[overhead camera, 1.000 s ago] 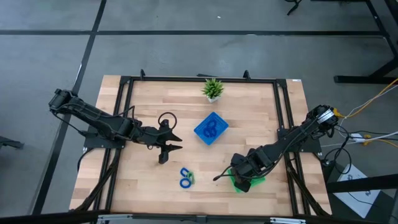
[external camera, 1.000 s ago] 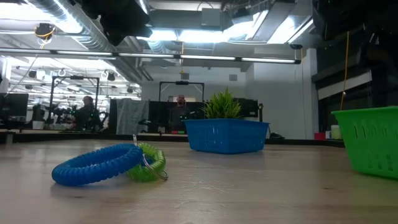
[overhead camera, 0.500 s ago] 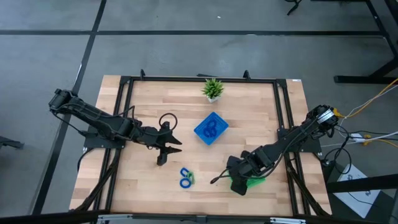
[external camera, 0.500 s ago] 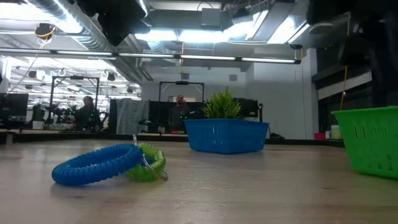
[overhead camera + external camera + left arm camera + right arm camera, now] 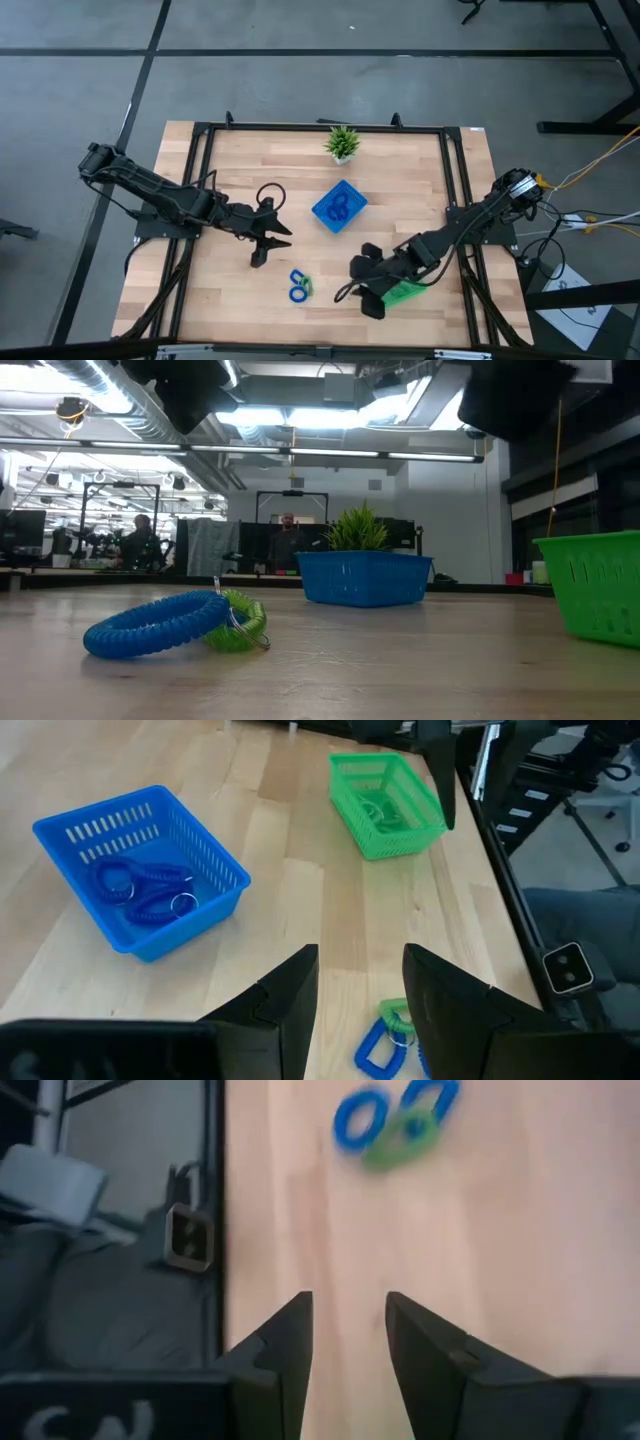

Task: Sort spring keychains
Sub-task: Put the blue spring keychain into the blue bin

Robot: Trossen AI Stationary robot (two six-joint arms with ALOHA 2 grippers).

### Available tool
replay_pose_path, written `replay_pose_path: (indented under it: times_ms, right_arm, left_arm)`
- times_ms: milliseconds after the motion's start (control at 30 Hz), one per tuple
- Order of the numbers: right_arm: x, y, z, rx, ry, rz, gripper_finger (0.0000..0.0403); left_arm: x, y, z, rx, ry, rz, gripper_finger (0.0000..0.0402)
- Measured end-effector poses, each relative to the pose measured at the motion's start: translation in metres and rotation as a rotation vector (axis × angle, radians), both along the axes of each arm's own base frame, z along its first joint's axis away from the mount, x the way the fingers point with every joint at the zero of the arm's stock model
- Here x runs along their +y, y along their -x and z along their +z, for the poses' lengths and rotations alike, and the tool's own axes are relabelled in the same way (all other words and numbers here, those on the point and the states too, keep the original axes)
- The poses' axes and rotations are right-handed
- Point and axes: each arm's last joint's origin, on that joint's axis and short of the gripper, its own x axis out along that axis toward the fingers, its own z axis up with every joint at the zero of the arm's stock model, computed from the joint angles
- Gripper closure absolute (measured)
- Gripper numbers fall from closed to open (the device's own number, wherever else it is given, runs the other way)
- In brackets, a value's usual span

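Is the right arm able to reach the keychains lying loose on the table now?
Probably yes. The right tool is open and empty, just beside the loose keychains, with only bare wood between them. The green tray lies behind it, not in the way.

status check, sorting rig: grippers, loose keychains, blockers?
Right gripper open, empty, beside green tray, facing loose keychains. Left gripper open, empty, waiting mid-table. Two blue, one green keychain unsorted, bunched together. Nothing in the way.

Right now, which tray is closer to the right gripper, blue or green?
The green tray. The right gripper, jaws open and empty, sits right beside it at the table's front right, while the blue tray stands apart near the table's middle.
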Motion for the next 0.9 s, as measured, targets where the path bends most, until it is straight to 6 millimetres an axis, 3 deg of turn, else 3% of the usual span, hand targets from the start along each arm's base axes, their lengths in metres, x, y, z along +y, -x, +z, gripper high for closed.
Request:
replay_pose_path:
  times_ms: [433,900]
  right_arm:
    - [-0.006,-0.009,0.002,-0.187,0.264,-0.155,0.0275]
    - [0.009,-0.035,-0.03,-0.259,0.259,-0.147,0.0275]
  left_arm:
    - [-0.019,0.006,0.0,-0.007,-0.058,-0.156,0.0258]
    - [-0.039,0.007,-0.013,0.037,-0.097,-0.246,0.0258]
